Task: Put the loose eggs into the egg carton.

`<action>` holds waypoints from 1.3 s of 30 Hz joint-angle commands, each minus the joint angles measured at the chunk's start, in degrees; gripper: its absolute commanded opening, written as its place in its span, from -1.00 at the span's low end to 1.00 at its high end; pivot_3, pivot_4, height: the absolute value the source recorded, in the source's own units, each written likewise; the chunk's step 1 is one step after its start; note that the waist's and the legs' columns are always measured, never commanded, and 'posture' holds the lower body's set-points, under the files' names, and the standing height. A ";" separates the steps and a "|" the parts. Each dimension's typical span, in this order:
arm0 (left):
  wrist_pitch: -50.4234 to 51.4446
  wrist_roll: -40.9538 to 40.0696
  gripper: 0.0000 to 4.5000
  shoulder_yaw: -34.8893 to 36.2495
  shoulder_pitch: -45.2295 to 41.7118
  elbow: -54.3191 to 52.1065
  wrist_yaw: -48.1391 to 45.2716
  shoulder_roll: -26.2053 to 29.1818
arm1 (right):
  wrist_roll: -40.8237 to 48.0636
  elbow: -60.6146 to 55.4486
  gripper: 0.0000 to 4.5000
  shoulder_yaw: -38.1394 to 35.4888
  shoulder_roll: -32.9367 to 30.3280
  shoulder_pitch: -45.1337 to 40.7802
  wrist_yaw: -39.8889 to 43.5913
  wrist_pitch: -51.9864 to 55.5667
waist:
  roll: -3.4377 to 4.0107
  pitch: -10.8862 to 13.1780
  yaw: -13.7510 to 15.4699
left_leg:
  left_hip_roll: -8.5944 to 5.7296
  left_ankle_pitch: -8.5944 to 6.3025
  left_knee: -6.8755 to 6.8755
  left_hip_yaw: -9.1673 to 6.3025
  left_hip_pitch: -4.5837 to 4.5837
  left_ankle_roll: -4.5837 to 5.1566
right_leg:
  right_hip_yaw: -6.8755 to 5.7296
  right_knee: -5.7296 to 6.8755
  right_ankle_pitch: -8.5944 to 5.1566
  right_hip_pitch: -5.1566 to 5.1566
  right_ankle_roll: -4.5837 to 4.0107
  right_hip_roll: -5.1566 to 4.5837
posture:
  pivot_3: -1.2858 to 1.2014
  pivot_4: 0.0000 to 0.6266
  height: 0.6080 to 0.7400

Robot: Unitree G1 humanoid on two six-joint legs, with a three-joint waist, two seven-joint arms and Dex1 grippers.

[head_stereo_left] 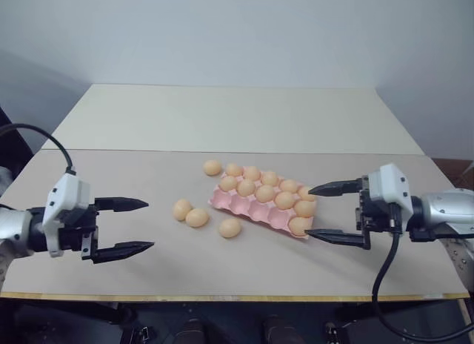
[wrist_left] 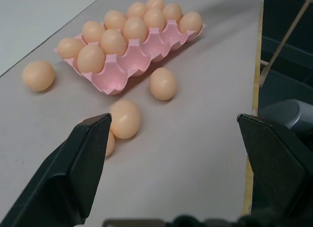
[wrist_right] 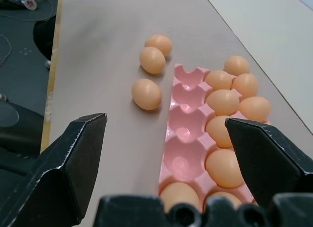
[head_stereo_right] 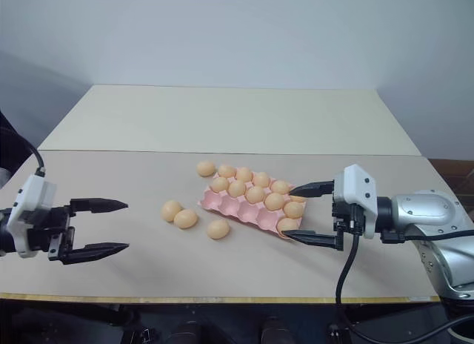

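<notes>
Egg carton (head_stereo_left: 255, 210) mid-table; three loose eggs (head_stereo_left: 197, 217) left of it, one behind.

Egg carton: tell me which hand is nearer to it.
Right. The right hand sits open at the egg carton's end; the left hand is open, well away, beyond the loose eggs.

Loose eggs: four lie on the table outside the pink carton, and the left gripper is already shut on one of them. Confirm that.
Not quite. Four loose eggs do lie on the table outside the egg carton, but the left gripper holds none: the left eye view shows its fingers spread open and empty, short of the nearest egg.
</notes>
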 commanded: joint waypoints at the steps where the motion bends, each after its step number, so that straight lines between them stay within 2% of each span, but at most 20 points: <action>1: -2.46 1.79 0.99 -6.64 -4.73 -0.77 0.16 -1.36 | 0.48 -0.53 1.00 -0.49 -0.11 -1.35 -0.40 0.09 | 0.00 0.00 0.16 | 0.00 0.00 0.00 0.00 0.00 0.00 | 0.00 0.00 0.00 0.00 0.00 0.00 | 0.03 -0.52 1.00; 7: -6.12 10.14 0.99 -24.42 -17.37 2.12 0.40 -8.50 | 0.27 -0.23 1.00 -0.38 -0.16 -1.62 -0.55 0.00 | 0.00 0.00 1.31 | -0.03 0.00 0.01 -0.02 -0.01 0.00 | -0.01 -0.01 0.00 0.02 0.00 0.02 | 0.03 -0.52 1.00; 12: -10.74 19.77 0.99 -35.21 -25.35 9.86 1.24 -14.49 | 0.42 -0.85 1.00 -1.56 -0.70 -0.52 -0.93 0.18 | 0.00 0.00 1.45 | -0.07 0.01 0.02 -0.04 -0.07 0.01 | 0.00 -0.01 0.00 0.00 0.01 0.03 | 0.03 -0.52 1.00; 17: -14.20 24.71 0.99 -40.06 -29.20 15.59 1.37 -18.49 | 0.79 -2.29 1.00 -3.25 -0.93 1.38 -2.09 0.56 | 0.00 0.00 1.29 | -0.07 0.01 0.02 -0.07 -0.09 0.02 | 0.00 -0.01 0.00 -0.01 0.02 0.04 | 0.03 -0.52 1.00; 26: -16.94 28.79 0.99 -42.71 -32.67 21.09 1.58 -23.16 | 1.09 -4.11 1.00 -5.51 -0.93 3.92 -3.62 0.84 | 0.00 0.00 1.43 | -0.08 0.02 0.06 -0.08 -0.10 0.03 | -0.01 0.01 0.01 0.01 0.03 0.03 | 0.03 -0.52 1.00; 29: -18.12 30.20 0.71 -43.16 -32.98 21.88 1.36 -23.28 | 1.00 -4.45 1.00 -5.88 -0.79 4.41 -4.01 0.78 | 0.00 0.00 1.32 | -0.09 0.02 0.06 -0.08 -0.10 0.03 | 0.00 0.00 0.01 0.01 0.04 0.03 | 0.03 -0.52 1.00; 36: -19.09 29.83 -0.33 -42.69 -32.72 21.74 -0.10 -23.05 | 0.95 -4.51 1.00 -6.10 -0.80 4.69 -4.43 0.50 | 0.00 0.00 1.42 | -0.09 0.02 0.08 -0.09 -0.09 0.03 | -0.01 0.02 0.01 0.03 0.05 0.03 | 0.03 -0.52 1.00; 39: -19.14 29.29 -0.33 -42.15 -33.02 21.54 -0.11 -23.25 | 0.82 -4.31 1.00 -6.04 -0.75 4.60 -4.48 0.35 | 0.00 0.00 1.42 | -0.09 0.02 0.08 -0.09 -0.08 0.03 | -0.01 0.02 0.01 0.04 0.05 0.03 | 0.03 -0.52 1.00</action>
